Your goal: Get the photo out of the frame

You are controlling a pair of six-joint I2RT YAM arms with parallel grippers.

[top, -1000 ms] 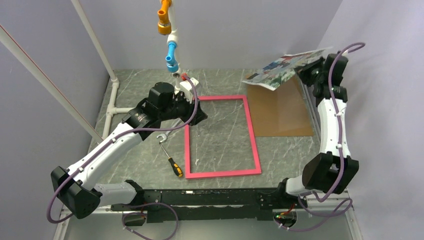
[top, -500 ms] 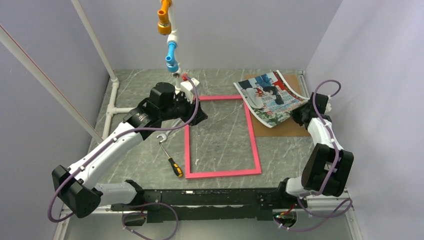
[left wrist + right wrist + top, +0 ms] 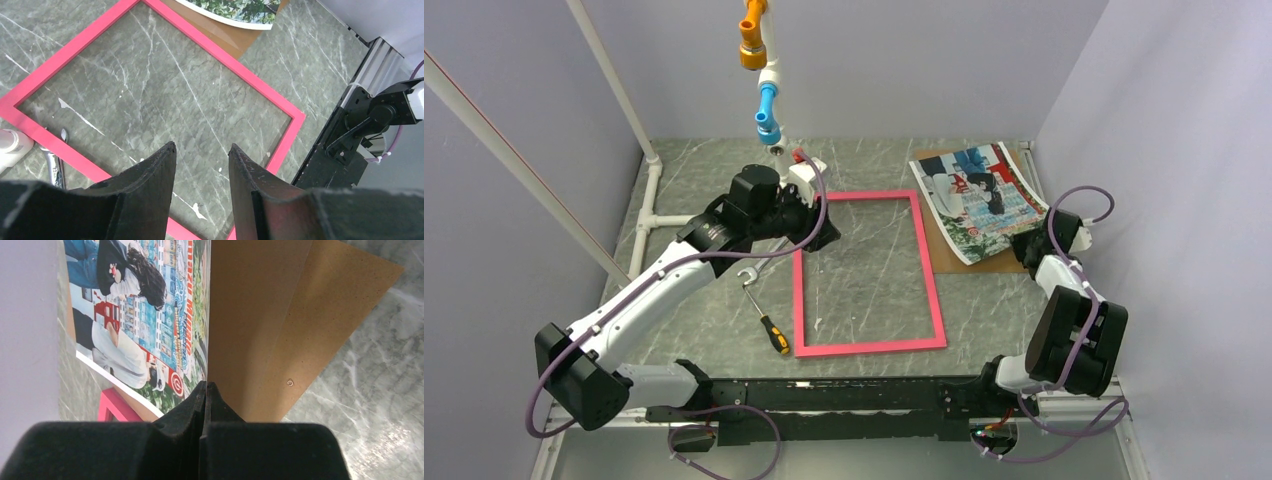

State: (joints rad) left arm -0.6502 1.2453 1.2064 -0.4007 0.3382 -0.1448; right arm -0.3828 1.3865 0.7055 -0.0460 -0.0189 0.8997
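Right fingers [image 3: 192, 407], pressed together on the near edge of the photo [image 3: 140, 330]; the sheet stands on edge at the pinch and flattens further out over the brown board [image 3: 280, 315]. In the top view the photo lies face up on that board, outside the frame [image 3: 929, 270] and just beside its far-right corner, at the right side of the bench [image 3: 984, 310]. Left fingers [image 3: 155, 170], apart and holding nothing, hang over the frame's far-left corner. Likely hazards: the sheet is thin and held along one edge only, so a twist or sideways pull of the right wrist could crease or tear it at the pinch. Letting go while that edge is raised could allow the photo to flop or slide off the board. A low drag could push the board against the frame. A descent of the left fingers could knock the frame toward the screwdriver [image 3: 769, 330] near its left rail.
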